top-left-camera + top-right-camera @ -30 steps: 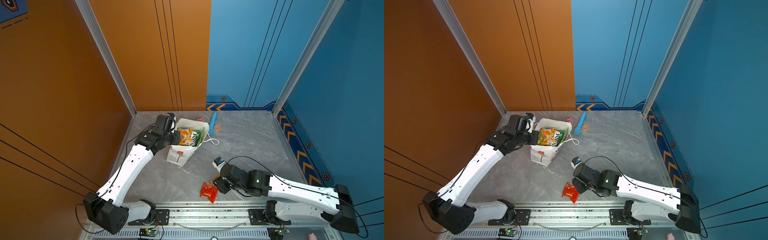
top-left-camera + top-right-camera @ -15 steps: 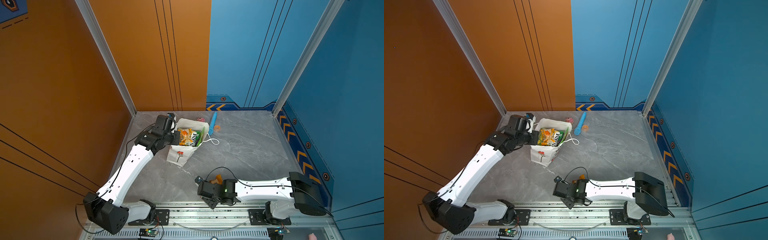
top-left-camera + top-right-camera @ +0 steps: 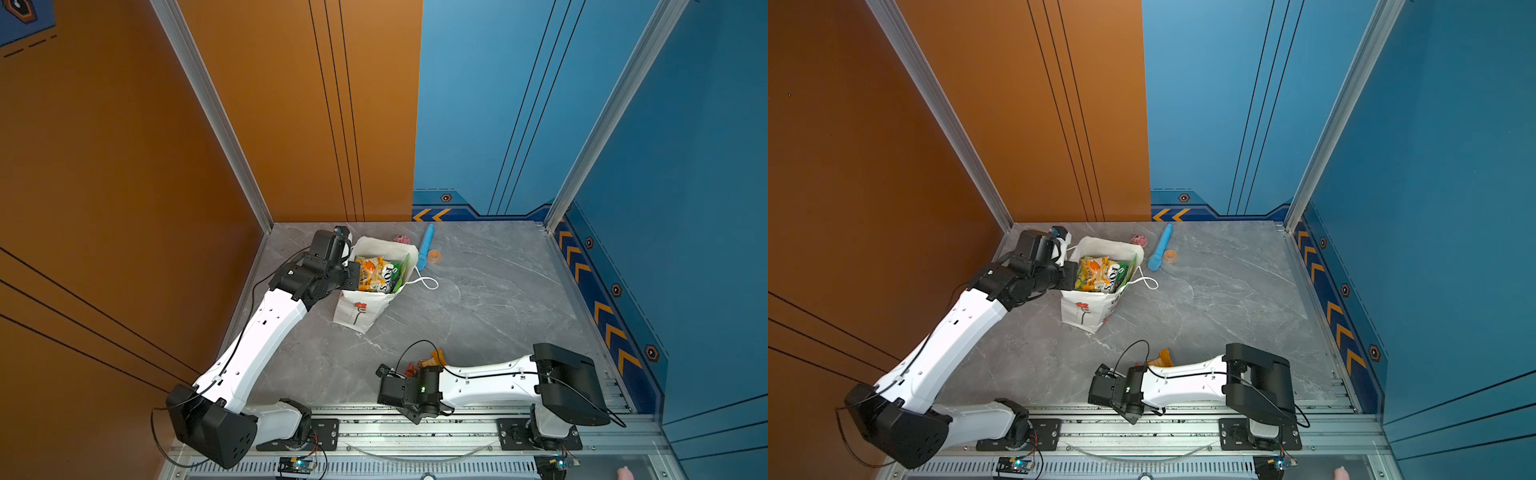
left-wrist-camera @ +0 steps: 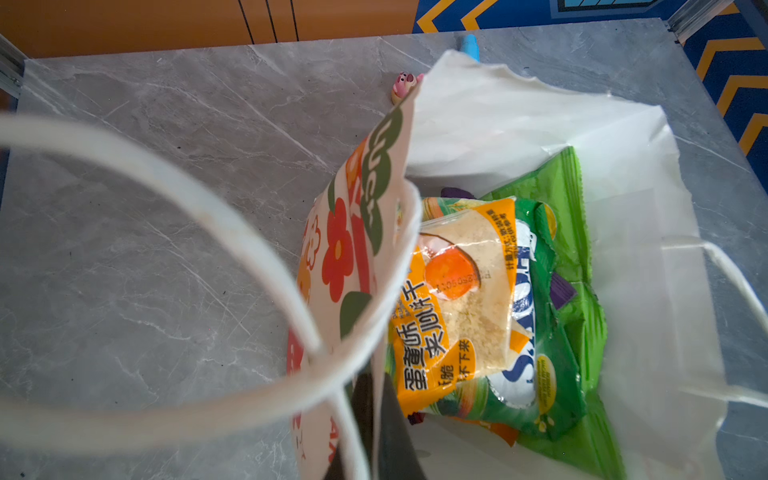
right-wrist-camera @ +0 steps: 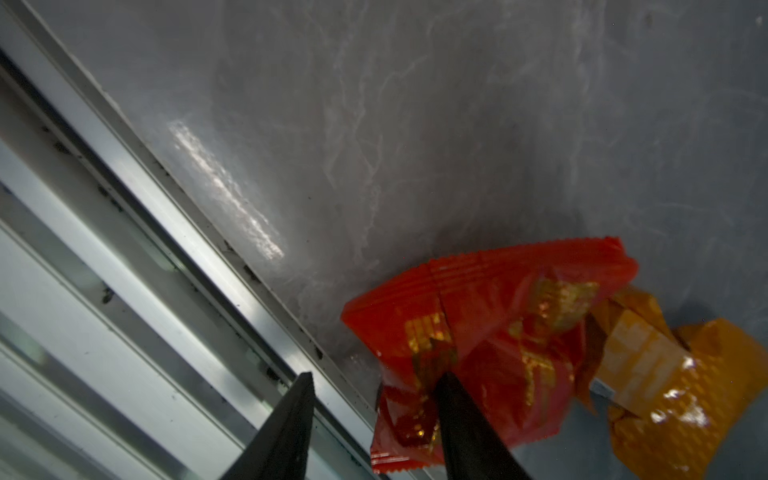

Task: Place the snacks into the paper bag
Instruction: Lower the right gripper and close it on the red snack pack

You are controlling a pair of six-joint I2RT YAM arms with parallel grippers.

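The white paper bag (image 3: 358, 312) with red flowers stands at the back left, its mouth open. Inside lie snacks: an orange packet (image 4: 457, 299), a green FOX'S bag (image 4: 552, 332) and a purple pack (image 4: 562, 291). My left gripper (image 4: 376, 419) is shut on the bag's left rim, also seen in both top views (image 3: 353, 272) (image 3: 1073, 276). By the front rail lie a red packet (image 5: 490, 332) and an orange packet (image 5: 665, 386). My right gripper (image 5: 376, 376) is open low over the red packet, one finger (image 5: 461, 415) on it. The right wrist (image 3: 409, 390) hides most of that packet from above.
A blue tube (image 3: 426, 245), a pink toy (image 3: 402, 239) and an orange tape roll (image 3: 435, 256) lie behind the bag. A cord handle (image 3: 428, 284) hangs off its right side. The metal rail (image 5: 166, 249) runs right beside the red packet.
My right arm has folded in, and its wrist has moved left and toward the front rail, down over the red packet. The left arm and the bag have not moved.
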